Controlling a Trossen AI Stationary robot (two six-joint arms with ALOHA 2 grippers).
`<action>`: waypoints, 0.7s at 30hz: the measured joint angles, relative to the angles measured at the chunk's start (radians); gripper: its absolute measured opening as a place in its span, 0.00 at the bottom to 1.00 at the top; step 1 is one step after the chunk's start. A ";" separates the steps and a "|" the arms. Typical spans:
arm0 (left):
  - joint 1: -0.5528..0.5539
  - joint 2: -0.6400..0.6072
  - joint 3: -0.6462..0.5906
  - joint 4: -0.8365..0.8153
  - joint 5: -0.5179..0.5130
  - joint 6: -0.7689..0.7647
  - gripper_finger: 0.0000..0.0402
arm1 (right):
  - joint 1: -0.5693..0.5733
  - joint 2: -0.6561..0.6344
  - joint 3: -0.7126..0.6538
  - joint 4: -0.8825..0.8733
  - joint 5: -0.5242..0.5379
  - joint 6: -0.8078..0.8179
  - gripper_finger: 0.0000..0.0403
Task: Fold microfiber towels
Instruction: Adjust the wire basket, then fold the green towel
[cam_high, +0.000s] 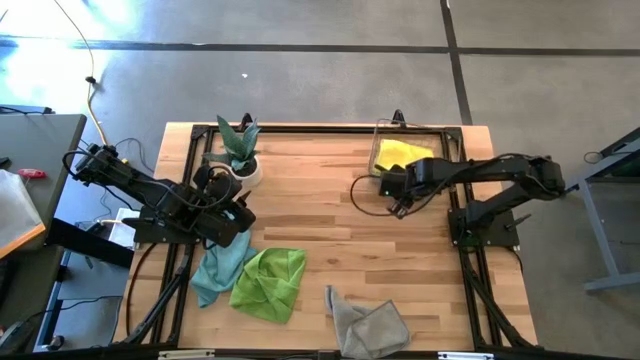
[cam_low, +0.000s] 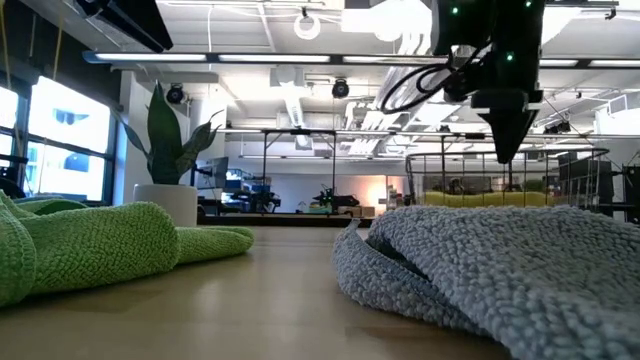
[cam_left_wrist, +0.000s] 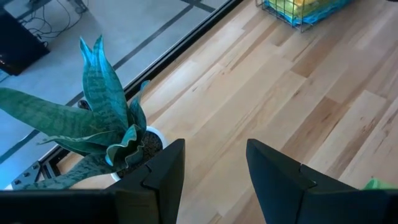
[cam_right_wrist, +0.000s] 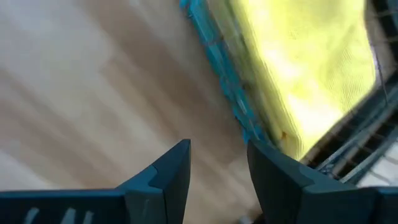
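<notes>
A teal towel (cam_high: 218, 270) and a lime green towel (cam_high: 268, 283) lie crumpled and overlapping at the table's near left. A grey towel (cam_high: 368, 325) lies crumpled at the near edge, large in the low view (cam_low: 500, 275). A yellow towel (cam_high: 400, 153) lies in the wire basket (cam_high: 385, 135) at the far right, over a teal one (cam_right_wrist: 217, 68). My left gripper (cam_left_wrist: 211, 168) is open and empty near the plant. My right gripper (cam_right_wrist: 217, 168) is open and empty beside the basket's near left corner.
A potted plant (cam_high: 240, 155) stands at the far left, close to my left gripper. Bare wood (cam_high: 330, 215) spreads across the table's middle between the two arms. A black frame runs along the table's edges.
</notes>
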 joint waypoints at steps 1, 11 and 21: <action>0.000 0.000 0.000 0.000 0.000 0.000 0.40 | -0.017 0.000 0.000 -0.002 0.016 -0.012 0.38; 0.000 0.004 0.000 0.011 0.085 -0.026 0.40 | -0.039 -0.001 0.000 0.018 -0.046 -0.065 0.38; -0.082 0.145 0.000 0.178 0.244 0.049 0.40 | 0.260 -0.001 0.001 0.291 -0.145 -0.009 0.36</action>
